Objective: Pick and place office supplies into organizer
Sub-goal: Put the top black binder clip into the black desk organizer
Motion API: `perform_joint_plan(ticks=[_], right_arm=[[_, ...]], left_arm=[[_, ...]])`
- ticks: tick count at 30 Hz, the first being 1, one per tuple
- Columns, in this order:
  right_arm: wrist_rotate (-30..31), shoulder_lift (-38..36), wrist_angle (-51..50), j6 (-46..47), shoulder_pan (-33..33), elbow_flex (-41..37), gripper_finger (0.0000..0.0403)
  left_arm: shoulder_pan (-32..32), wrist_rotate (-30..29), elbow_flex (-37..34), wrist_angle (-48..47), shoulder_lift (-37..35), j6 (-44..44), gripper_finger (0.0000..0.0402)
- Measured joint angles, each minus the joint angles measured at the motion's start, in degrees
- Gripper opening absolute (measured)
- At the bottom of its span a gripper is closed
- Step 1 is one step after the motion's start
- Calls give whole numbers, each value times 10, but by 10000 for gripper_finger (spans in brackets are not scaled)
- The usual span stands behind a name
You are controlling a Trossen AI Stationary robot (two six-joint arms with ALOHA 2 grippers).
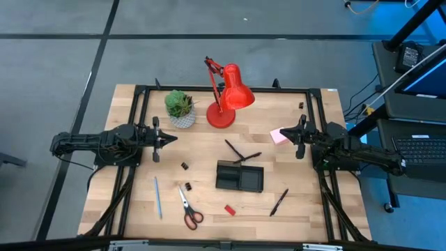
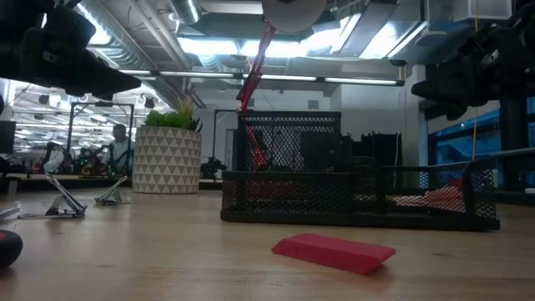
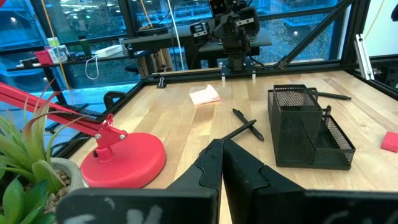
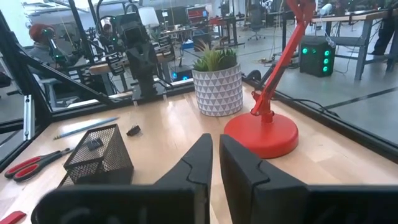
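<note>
The organizer serves as the landmark; it sits on the worktop near its centre.

High view: the left end effector hovers well apart from the organizer on the plant side, and the right end effector hovers on the opposite side, just beside the pink sticky-note pad. Two black pens lie crossed, touching the organizer's lamp-side edge. A third black pen, the tiny red block, the red-handled scissors and the thin blue pen lie on the organizer's far side from the red desk lamp. A small black clip lies between the organizer and the left end effector. The potted plant stands beside the lamp base.

Low view: this view shows the organizer's mesh walls and the red block flat on the worktop in front of it.

Left wrist view: the left fingers are pressed together, clenched on nothing. The organizer's tall and low compartments show here.

Right wrist view: the right fingers stand almost closed with a thin gap, grasping nothing. A small black clip lies on the worktop behind the organizer, seen through its mesh.
</note>
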Motion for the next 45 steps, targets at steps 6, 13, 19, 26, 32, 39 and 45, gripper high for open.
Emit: perform_joint_plan(ticks=[6,13,19,26,32,39,45], right_arm=[[0,3,-8,18,1,0,35],[0,3,-8,28,1,0,35],[0,3,-8,32,1,0,35],[0,3,-8,31,1,0,38],[0,3,-8,42,1,0,82],[0,3,-8,63,1,0,143],[1,3,35,94,1,0,154]], left_arm=[[0,0,0,0,0,0,6],[0,0,0,0,0,0,6],[0,0,0,0,0,0,6],[0,0,0,0,0,0,6],[0,0,0,0,0,0,6],[0,-26,0,4,0,0,6],[0,-26,0,4,0,0,6]])
